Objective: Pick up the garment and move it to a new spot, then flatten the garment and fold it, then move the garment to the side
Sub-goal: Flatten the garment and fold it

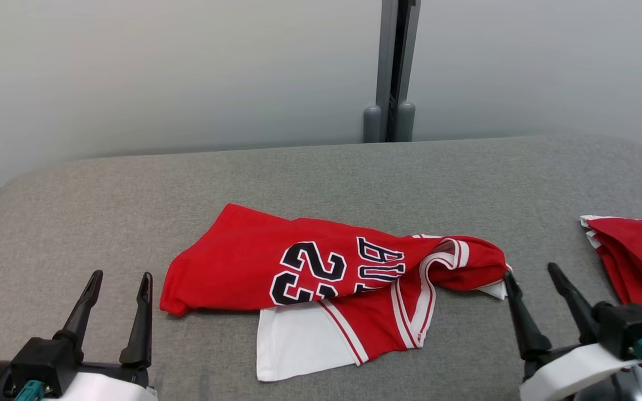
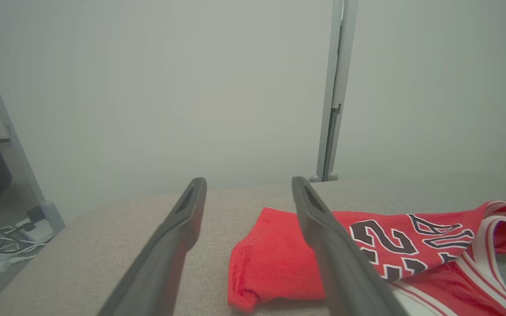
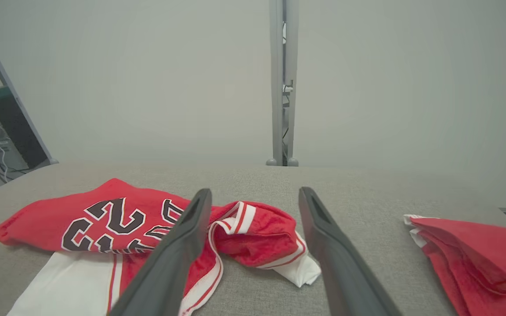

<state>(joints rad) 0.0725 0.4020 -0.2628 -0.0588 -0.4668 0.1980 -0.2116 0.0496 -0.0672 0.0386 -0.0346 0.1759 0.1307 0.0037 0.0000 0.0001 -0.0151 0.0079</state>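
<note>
Red jersey (image 1: 321, 278) lies crumpled near the surface (image 1: 321, 172) middle, unpicked. Left gripper (image 1: 121, 275) and right gripper (image 1: 530, 272) flank it (fingers spread, empty). Next, pinch its edges.

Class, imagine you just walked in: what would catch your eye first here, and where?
A crumpled red basketball jersey with a black 23 lies in the middle of the grey fabric-covered table, a white part showing at its near side. A second, folded red garment sits apart at the table's right edge.
</note>
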